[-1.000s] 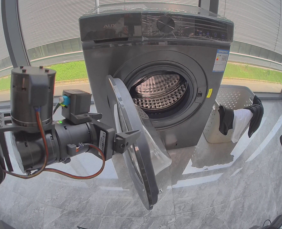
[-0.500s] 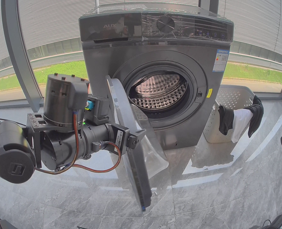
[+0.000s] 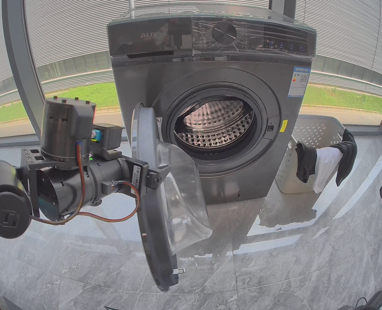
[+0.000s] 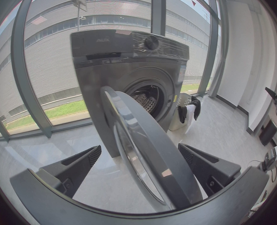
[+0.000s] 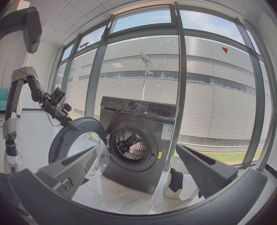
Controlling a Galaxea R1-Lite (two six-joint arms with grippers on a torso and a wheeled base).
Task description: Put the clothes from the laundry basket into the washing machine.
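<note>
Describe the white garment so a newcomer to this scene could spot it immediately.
Start at the grey washing machine before the windows; on the floor to its right as the robot faces it stands a white perforated laundry basket. Over the basket's near rim hangs the white garment, the only light piece, with black cloth on either side.

Head view: high and near, facing the washing machine (image 3: 225, 67) front-on and tilted down. Left wrist view: closest, right at the open door (image 3: 148, 220) on the washing machine's left, facing its front obliquely. Right wrist view: farthest back, low and tilted upward; all three views share the washing machine, door and laundry basket (image 3: 318, 132).
</note>
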